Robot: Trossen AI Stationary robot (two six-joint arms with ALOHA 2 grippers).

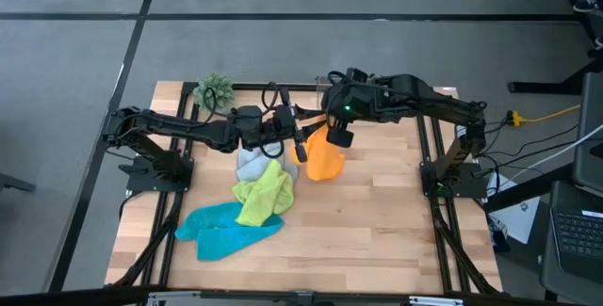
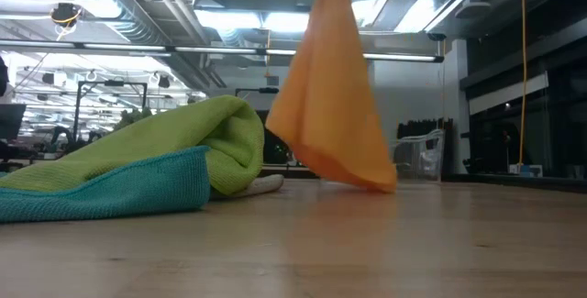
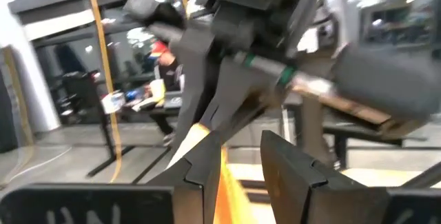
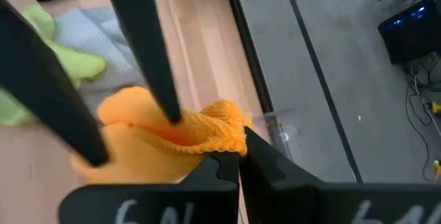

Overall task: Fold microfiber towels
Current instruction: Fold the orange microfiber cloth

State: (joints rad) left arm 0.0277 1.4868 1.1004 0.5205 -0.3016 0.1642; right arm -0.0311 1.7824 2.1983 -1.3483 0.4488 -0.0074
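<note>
Orange towel (image 4: 165, 138) in right end effector (image 4: 238, 156)

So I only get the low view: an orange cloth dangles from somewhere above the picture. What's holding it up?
Observer: The right gripper, shut on the orange towel's top edge.
Operator: Is the other arm helping?
Observer: The left gripper is open, with its fingers on either side of that towel's edge, close to the right gripper.
Operator: Anything hiding behind the green one?
Observer: A light grey towel lies partly under the lime green towel.
</note>
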